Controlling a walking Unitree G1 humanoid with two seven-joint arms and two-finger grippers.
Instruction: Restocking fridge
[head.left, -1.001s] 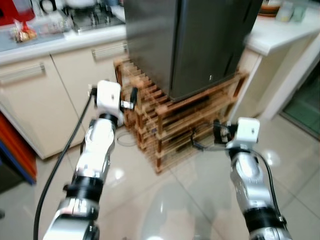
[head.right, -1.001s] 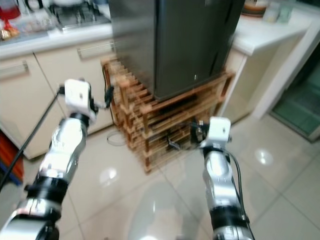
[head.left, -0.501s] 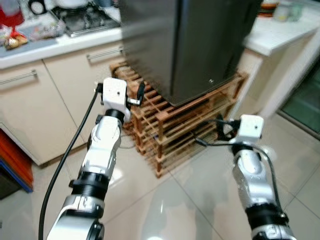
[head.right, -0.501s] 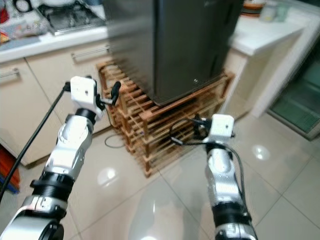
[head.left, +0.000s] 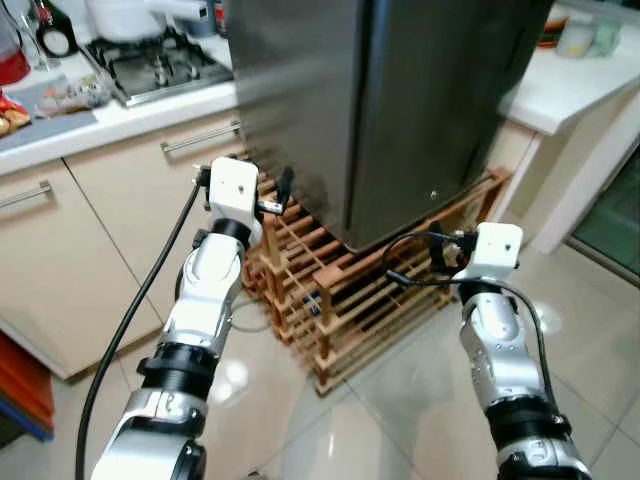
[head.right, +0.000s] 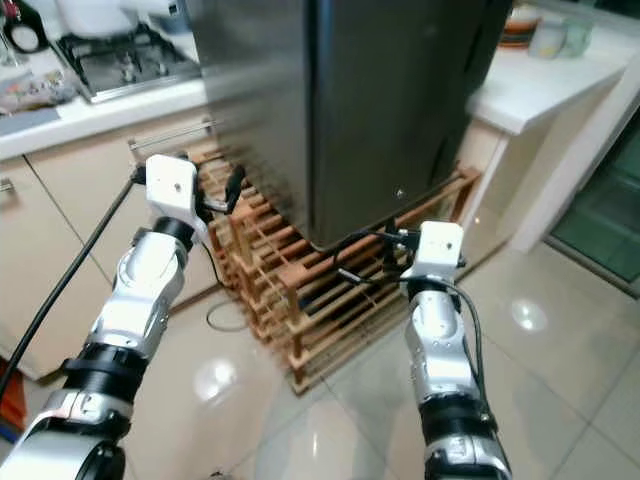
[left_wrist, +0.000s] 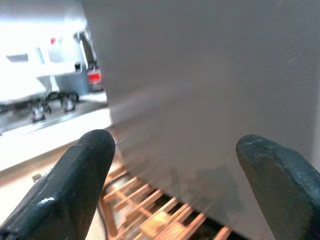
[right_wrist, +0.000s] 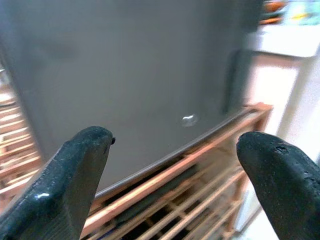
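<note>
- Cream cabinet fronts with long metal handles (head.left: 200, 137) line the far left, under a pale table (head.left: 110, 115) carrying a steel gas hob (head.left: 155, 65). Nothing there is within reach of either arm.
- The left hand (head.left: 278, 196), two long black fingers on a white wrist block at the end of a silver arm, is raised at the left flank of the fridge. Its fingers are spread wide and grasp nothing; the left wrist view looks straight between them at the grey side panel.
- A black cable (head.left: 140, 300) trails from that wrist down toward the floor.
- The tall dark grey metal fridge (head.left: 400, 110), the thing to be restocked, stands front and centre with its door shut. It sits on a low slatted wooden rack (head.left: 340, 300), which lifts it clear of the glossy tiled floor (head.left: 400, 400).
- The right hand (head.left: 438, 250), built the same way, is held lower, near the fridge's bottom front edge just above the rack. Its fingers are also parted and empty; the right wrist view frames the door's lower edge and a small pale mark on it.
- Both hands free and aimed at the fridge suggests an approach to open the door, with no item carried yet.
- A white table (head.left: 570, 75) with a few dishes extends to the right.
</note>
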